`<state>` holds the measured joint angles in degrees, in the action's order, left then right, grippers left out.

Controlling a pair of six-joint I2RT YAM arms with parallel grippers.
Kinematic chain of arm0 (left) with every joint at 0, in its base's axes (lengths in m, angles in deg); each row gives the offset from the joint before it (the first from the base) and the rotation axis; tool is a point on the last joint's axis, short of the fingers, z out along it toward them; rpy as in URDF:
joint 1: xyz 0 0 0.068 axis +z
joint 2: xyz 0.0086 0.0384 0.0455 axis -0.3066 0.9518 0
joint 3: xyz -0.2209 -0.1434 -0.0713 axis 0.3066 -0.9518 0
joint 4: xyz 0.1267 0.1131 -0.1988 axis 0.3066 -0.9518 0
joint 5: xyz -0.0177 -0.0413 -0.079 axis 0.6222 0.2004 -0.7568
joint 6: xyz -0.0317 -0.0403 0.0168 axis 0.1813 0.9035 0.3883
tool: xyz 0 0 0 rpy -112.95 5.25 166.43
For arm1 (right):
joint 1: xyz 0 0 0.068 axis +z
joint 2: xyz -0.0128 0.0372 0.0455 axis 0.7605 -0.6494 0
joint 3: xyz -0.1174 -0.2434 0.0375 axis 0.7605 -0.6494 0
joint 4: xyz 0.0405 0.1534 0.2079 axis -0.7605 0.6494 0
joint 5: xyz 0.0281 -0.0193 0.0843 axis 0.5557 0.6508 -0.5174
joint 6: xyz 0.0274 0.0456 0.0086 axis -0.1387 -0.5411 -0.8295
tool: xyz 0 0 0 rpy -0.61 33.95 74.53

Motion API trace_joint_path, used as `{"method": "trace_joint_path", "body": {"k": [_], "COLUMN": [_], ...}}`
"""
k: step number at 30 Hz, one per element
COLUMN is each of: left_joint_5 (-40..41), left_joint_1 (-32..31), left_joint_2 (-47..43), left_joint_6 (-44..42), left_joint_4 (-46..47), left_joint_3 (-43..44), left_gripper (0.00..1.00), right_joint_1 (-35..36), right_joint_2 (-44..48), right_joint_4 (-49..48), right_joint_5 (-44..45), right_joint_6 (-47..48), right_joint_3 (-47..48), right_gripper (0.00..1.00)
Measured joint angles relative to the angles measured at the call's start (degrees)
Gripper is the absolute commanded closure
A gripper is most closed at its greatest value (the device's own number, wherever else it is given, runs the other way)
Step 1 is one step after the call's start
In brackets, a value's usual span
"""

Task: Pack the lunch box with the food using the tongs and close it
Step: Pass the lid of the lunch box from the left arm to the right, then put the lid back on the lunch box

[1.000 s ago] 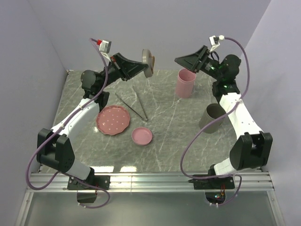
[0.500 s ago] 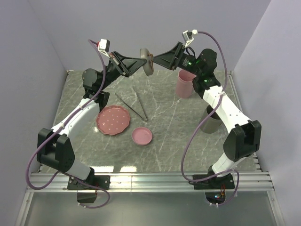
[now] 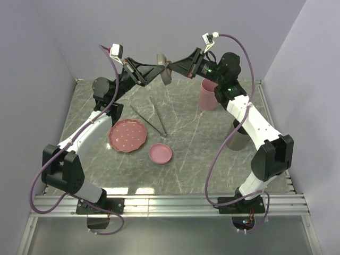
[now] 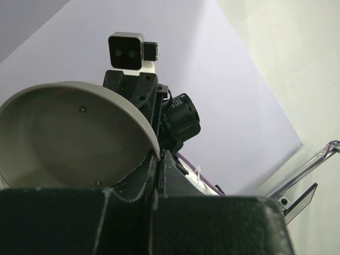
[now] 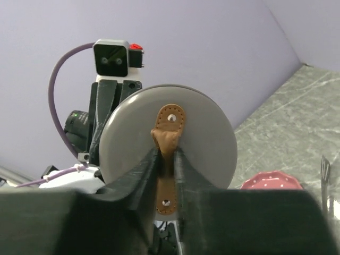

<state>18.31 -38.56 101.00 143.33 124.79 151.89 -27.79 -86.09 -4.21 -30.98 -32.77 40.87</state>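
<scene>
A round grey lid with a brown leather strap hangs in the air over the back of the table. My left gripper is shut on its rim; the left wrist view shows the lid's hollow underside above the closed jaws of the left gripper. My right gripper comes from the other side and is shut on the strap, its jaws pinching the loop at the right gripper. The tongs lie on the marble. The grey lunch box tub stands at the right. The food is out of view.
A pink dotted plate and a small pink dish lie in the left middle of the table. A tall pink cup stands at the back right, just under my right arm. Lilac walls close in the back and sides.
My right arm swung left from above the pink cup to the lid, and its jaws closed on the brown strap. The left arm held the lid almost still.
</scene>
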Motion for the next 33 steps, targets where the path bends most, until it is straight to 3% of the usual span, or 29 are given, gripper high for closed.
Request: {"method": "trace_joint_path", "body": {"k": [4, 8, 10, 11, 13, 14, 18, 21, 28, 33], "left_joint_5": [0.09, 0.28, 0.46, 0.52, 0.55, 0.46, -0.20, -1.07, -2.23, -0.15], "left_joint_1": [0.07, 0.07, 0.07, 0.11, 0.42, 0.72, 2.38, 3.61, 3.08, 2.82], "left_joint_2": [0.00, 0.00, 0.00, -0.02, -0.02, -0.04, -0.44, -1.55, -3.63, -3.52], "left_joint_6": [0.00, -0.02, -0.26, -0.39, -1.05, -1.62, -6.01, -14.10, -40.50, -56.83], "left_joint_4": [-0.28, -0.44, -0.48, -0.72, -1.55, -2.08, -6.80, -14.03, -38.95, -57.61], "left_joint_3": [0.00, -0.07, -0.42, -0.74, -1.38, -1.79, -2.62, -2.34, 3.63, 8.79], "left_gripper": [1.00, 0.93, 0.79, 0.60, 0.48, 0.36, 0.23, 0.03, 0.00, 0.01], "right_joint_1": [0.00, -0.02, -0.39, -0.61, -1.18, -1.77, -5.55, -9.92, -20.48, -24.13], "right_joint_2": [-0.13, -0.13, -0.13, -0.13, -0.13, -0.11, 0.81, 2.62, 8.44, 10.25], "right_joint_4": [1.31, 2.84, 3.43, 3.82, 4.96, 5.84, 12.37, 19.98, 40.09, 56.63], "right_joint_5": [0.35, 0.39, 0.31, 0.11, -0.04, -0.20, -0.20, -0.02, 0.68, 4.63], "right_joint_6": [1.25, 2.54, 3.10, 3.48, 4.33, 4.96, 10.34, 16.55, 33.86, 48.04], "right_joint_3": [0.17, 0.94, 1.07, 1.07, 1.07, 1.07, 1.07, 1.07, 1.81, 8.02], "right_gripper": [1.00, 1.00, 1.00, 1.00, 1.00, 1.00, 1.00, 1.00, 1.00, 1.00]}}
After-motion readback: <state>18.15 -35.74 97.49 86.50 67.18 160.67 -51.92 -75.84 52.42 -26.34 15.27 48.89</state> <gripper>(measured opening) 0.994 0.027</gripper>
